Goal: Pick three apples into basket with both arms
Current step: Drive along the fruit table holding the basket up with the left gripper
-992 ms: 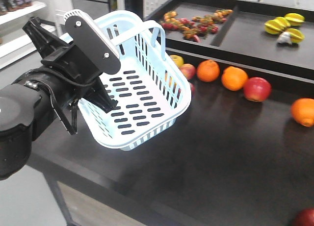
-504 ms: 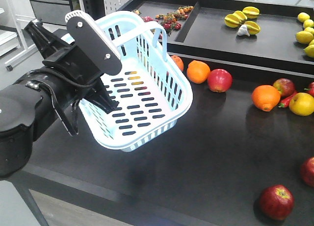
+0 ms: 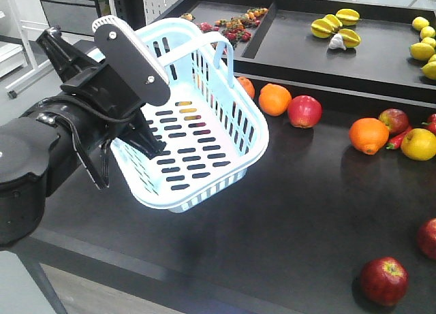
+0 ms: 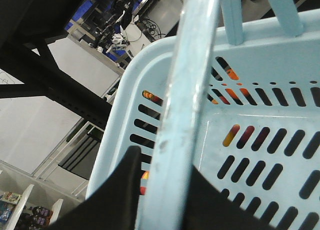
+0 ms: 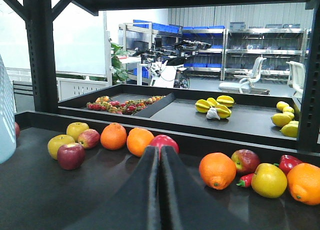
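The pale blue basket (image 3: 204, 137) hangs tilted above the table's left side with nothing in it. My left gripper (image 4: 167, 190) is shut on the basket's handle, with a black finger on either side. The left arm (image 3: 41, 157) fills the left of the front view. A red apple (image 3: 304, 111) lies by the back ledge, another (image 3: 385, 280) near the front right, and a third (image 3: 428, 238) is cut off by the right edge. My right gripper (image 5: 160, 151) is shut on nothing, low over the table, with a red apple (image 5: 163, 141) just behind its tips.
Oranges (image 3: 274, 99) (image 3: 368, 135), a yellow apple (image 3: 418, 144) and a red-yellow apple (image 3: 394, 120) lie along the raised back ledge (image 3: 327, 89). Trays behind hold starfruit (image 3: 335, 26) and small fruit. A dark red apple (image 5: 70, 155) lies at the left of the right wrist view.
The front view swung right along the table between one second and half a second ago. Since then the basket has barely shifted and stays in my left gripper.
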